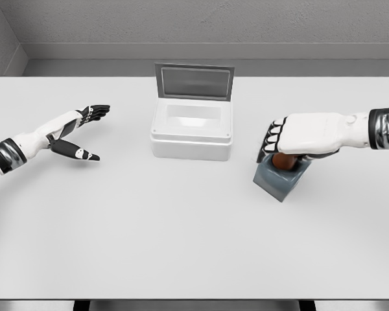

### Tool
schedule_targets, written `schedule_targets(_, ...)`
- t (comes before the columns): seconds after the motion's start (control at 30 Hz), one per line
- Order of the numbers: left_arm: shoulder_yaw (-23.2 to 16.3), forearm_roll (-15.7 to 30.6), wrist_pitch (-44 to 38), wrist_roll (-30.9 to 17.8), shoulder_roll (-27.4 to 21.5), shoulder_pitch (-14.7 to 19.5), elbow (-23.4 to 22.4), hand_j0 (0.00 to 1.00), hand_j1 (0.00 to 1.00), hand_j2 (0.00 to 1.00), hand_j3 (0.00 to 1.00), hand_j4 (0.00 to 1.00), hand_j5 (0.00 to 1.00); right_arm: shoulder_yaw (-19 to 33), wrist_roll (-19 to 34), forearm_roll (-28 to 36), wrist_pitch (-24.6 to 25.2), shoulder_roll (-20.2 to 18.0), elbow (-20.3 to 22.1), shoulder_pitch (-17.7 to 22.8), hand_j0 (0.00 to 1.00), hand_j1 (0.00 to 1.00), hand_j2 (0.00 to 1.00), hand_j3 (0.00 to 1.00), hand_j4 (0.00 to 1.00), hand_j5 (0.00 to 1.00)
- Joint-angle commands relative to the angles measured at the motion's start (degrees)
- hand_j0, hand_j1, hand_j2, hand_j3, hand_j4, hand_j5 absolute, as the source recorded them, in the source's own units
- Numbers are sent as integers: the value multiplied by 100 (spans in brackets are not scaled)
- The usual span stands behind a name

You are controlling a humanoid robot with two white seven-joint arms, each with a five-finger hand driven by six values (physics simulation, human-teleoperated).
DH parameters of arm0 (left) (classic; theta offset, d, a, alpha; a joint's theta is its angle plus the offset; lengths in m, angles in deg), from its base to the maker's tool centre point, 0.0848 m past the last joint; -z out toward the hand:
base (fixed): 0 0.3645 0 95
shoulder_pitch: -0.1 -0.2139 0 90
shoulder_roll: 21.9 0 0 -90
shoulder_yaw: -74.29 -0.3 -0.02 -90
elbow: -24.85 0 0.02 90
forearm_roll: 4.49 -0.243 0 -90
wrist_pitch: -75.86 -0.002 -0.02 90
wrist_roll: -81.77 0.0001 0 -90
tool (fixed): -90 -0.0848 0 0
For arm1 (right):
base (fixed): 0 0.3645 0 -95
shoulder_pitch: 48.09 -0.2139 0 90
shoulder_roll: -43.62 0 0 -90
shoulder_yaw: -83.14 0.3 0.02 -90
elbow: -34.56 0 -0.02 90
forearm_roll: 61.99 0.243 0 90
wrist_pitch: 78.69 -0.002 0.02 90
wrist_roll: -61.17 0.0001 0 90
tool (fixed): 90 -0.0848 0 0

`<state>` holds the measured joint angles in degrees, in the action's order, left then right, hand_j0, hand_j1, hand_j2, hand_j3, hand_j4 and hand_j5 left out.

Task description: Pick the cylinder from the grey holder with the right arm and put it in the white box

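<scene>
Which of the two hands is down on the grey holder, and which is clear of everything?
The right hand sits over the grey holder, fingers curled around the brown cylinder. The left hand is apart, fingers spread above the table, holding nothing.

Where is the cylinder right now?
In the head view, the cylinder sits in the grey holder on the table's right side, under the right hand, right of the white box.

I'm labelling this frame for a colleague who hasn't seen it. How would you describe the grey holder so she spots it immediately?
Start at the white box with its raised lid in the middle of the table, then look right. The grey holder is the small tilted block under the right hand, a brown cylinder showing at its top. It is the only grey block there.
</scene>
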<state>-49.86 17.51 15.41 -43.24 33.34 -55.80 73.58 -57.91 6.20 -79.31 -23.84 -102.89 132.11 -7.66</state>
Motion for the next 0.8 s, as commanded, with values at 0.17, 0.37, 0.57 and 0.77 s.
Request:
schedule_targets(0.17, 4, 41, -11, 1, -4, 0, 5, 100, 100, 100, 100, 100, 100, 7, -3, 52, 15, -44, 1, 9, 15, 15, 15, 15, 15, 15)
schedule_targets(0.37, 4, 41, -11, 1, -4, 0, 5, 100, 100, 100, 100, 100, 100, 306, -3, 105, 15, -202, -8, -26, 9, 9, 9, 9, 9, 9)
schedule_targets(0.57, 13, 41, -2, 1, -4, 0, 5, 100, 100, 100, 100, 100, 100, 851, -3, 369, 15, 35, -131, -70, 8, 8, 8, 8, 8, 8)
schedule_targets(0.77, 13, 41, -11, 1, 5, -9, 5, 100, 100, 100, 100, 100, 100, 860, -3, 343, 15, 1028, -755, -378, 8, 8, 8, 8, 8, 8)
